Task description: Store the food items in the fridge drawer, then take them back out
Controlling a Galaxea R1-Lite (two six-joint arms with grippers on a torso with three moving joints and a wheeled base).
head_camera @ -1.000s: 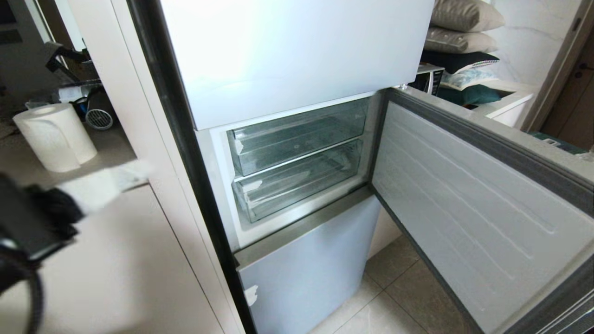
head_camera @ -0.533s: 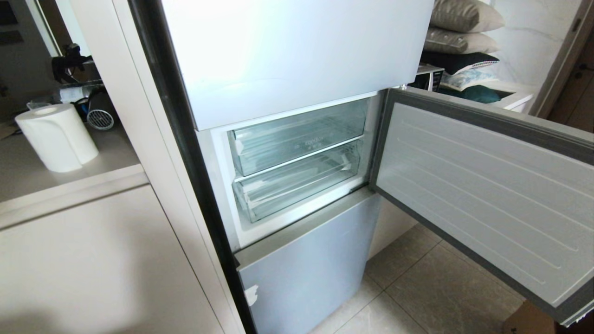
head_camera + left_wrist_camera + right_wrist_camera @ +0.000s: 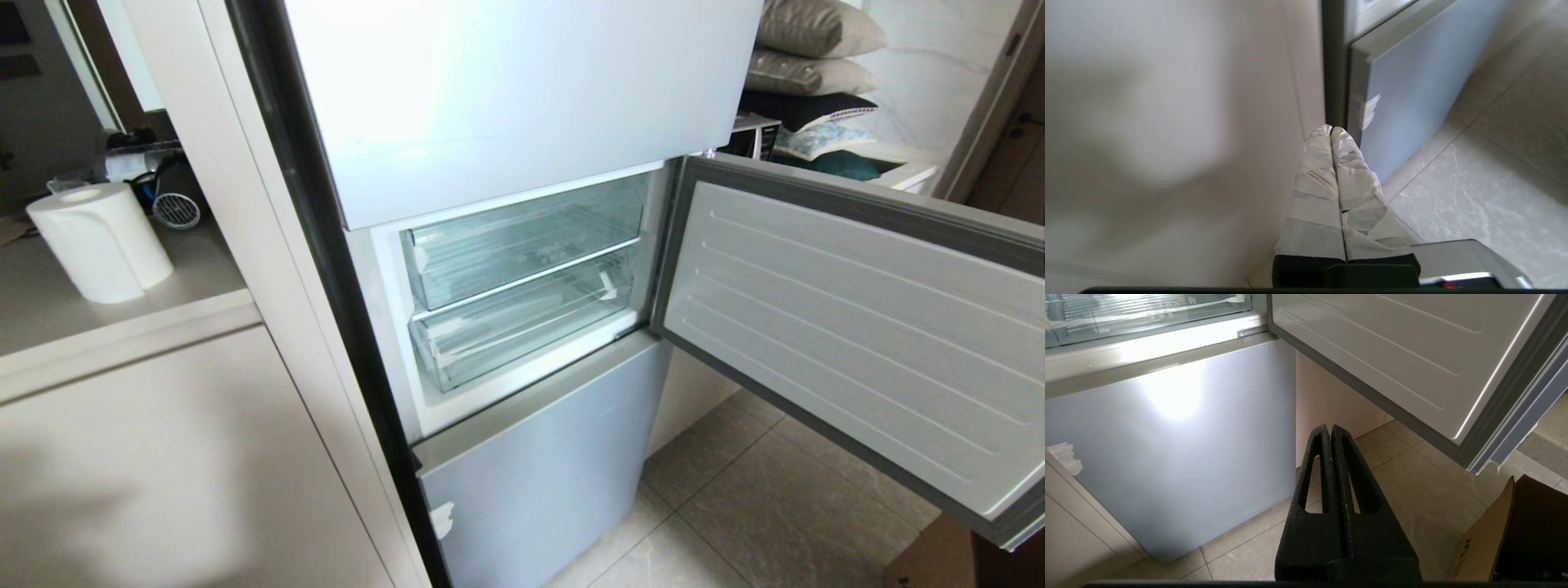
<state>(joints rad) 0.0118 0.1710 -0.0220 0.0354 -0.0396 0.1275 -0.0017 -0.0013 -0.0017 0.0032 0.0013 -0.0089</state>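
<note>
The left gripper, tape-wrapped, is pressed together on nothing, low beside the cabinet side. The right gripper is likewise closed and empty, hanging below the open fridge door. 2 clear bins sit pushed in; the lower, the fridge drawer, looks stiff, light, slippery: hook its front lip. No food items show.

Beige counter well off from either pincer. Holds an upright paper towel roll. Grey tiled floor beneath the right pincer.
</note>
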